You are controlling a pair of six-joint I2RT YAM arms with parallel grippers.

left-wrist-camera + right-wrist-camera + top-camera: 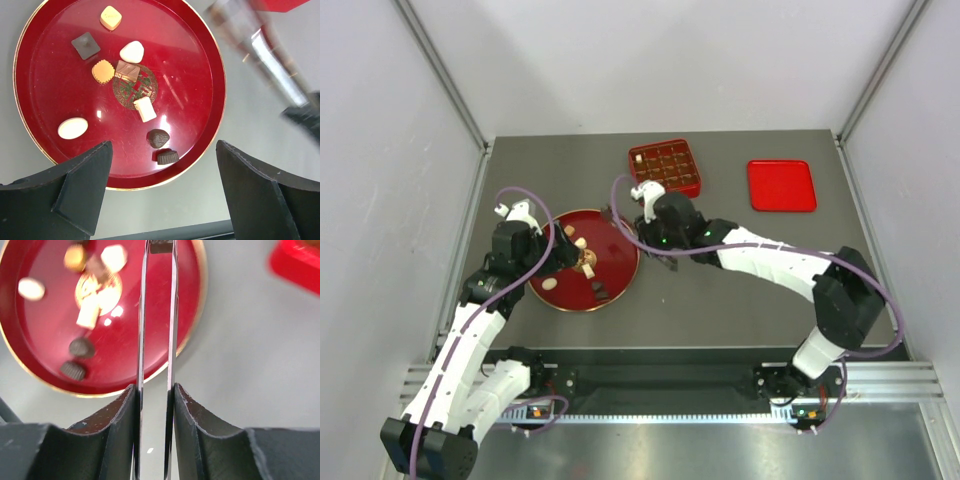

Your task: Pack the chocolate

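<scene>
A round red plate (620,282) sits on the left half of the surface (740,290), midway between the near and far edges, and holds most of the chocolate. The left wrist view shows nine loose pieces on it. A tan square (110,17) and a dark square (85,45) lie toward one rim. A white piece (132,51), a scalloped tan piece (103,71) and a brown square (128,70) cluster by the gold emblem in the middle, with a cream block (145,109) just past it. A white oval (72,128) lies apart near the rim, and two dark pieces (158,138) sit close together near the rim below the camera. The jaws of the left arm (470,330) are spread wide and hold nothing, hanging above that edge of the plate. The jaws of the right arm (770,262) are pressed onto a pair of long metal tweezers (142,315), whose tips pinch one more dark brown piece (161,246) over the plate's inside, close to its rim. Whether that piece touches the plate cannot be told. A square red box (665,168) with a grid of compartments stands near the middle of the far edge, with a pale piece (638,155) in its far-left compartment. A flat red lid (781,185) lies toward the far right corner, well apart from the box.
</scene>
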